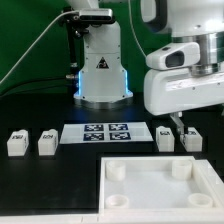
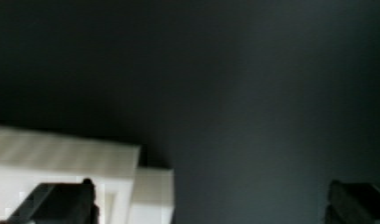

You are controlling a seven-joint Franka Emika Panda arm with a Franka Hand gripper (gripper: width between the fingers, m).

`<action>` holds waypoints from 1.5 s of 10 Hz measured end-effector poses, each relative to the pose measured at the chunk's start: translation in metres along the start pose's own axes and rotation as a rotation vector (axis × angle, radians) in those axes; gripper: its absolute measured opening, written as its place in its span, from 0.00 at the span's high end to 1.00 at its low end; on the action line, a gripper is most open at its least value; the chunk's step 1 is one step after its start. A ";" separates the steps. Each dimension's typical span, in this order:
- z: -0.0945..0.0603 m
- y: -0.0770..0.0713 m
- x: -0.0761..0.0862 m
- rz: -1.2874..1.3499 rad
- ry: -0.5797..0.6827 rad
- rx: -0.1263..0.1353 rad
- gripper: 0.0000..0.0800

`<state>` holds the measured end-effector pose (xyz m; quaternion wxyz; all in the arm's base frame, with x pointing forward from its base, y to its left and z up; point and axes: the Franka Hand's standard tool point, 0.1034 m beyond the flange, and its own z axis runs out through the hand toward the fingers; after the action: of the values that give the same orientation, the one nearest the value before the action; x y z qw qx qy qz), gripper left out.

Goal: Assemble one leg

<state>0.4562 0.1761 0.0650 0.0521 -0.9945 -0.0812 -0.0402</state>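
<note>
Four small white legs with tags stand on the black table in the exterior view: two at its left (image 1: 15, 143) (image 1: 47, 142) and two at its right (image 1: 165, 139) (image 1: 192, 138). My gripper (image 1: 180, 124) hangs just above the outer of the two right legs and touches neither. In the wrist view its dark fingertips (image 2: 62, 204) stand far apart, so the gripper (image 2: 213, 205) is open and empty. A blurred white part (image 2: 71, 165) lies beside one finger; I cannot tell which part it is.
The large white square top (image 1: 108, 200) with round corner sockets lies at the front. The marker board (image 1: 108, 132) lies in the middle, in front of the robot base (image 1: 102, 70). Cables run along the back left.
</note>
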 end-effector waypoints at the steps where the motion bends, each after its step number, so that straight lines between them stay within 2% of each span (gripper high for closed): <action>1: 0.002 -0.002 -0.003 -0.005 -0.011 -0.001 0.19; 3: 0.002 -0.001 -0.002 -0.005 -0.011 -0.001 0.19; 4: 0.002 0.002 -0.013 -0.011 -0.160 -0.016 0.19; 5: 0.002 -0.001 -0.013 0.026 -0.250 -0.025 0.19; 6: 0.005 -0.006 -0.027 0.058 -0.388 -0.044 0.19; 8: 0.018 -0.005 -0.043 0.076 -0.579 -0.050 0.19; 10: 0.016 -0.008 -0.046 0.087 -0.756 -0.059 0.19; 12: 0.019 -0.007 -0.047 0.090 -0.864 -0.057 0.19; 15: 0.025 -0.008 -0.050 0.093 -0.875 -0.059 0.19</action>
<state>0.4071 0.1792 0.0369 -0.0138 -0.9215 -0.0496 0.3851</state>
